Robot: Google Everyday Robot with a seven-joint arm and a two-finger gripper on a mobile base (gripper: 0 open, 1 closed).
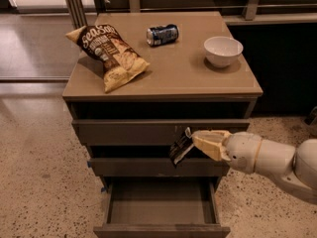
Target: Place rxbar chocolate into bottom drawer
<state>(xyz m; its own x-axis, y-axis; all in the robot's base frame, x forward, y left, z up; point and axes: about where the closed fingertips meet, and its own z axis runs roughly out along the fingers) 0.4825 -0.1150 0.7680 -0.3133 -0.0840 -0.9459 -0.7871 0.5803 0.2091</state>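
My gripper (194,142) reaches in from the right, in front of the cabinet's middle drawer. It is shut on the rxbar chocolate (180,147), a dark flat bar that hangs tilted from the fingertips. The bottom drawer (161,227) stands pulled open below, its inside bare. The bar hangs above the drawer's back right part, well clear of it.
On the cabinet top (183,76) lie a tan-and-brown chip bag (110,53), a blue soda can (162,34) on its side and a white bowl (223,50). The two upper drawers (129,131) are pushed in. Speckled floor lies to the left.
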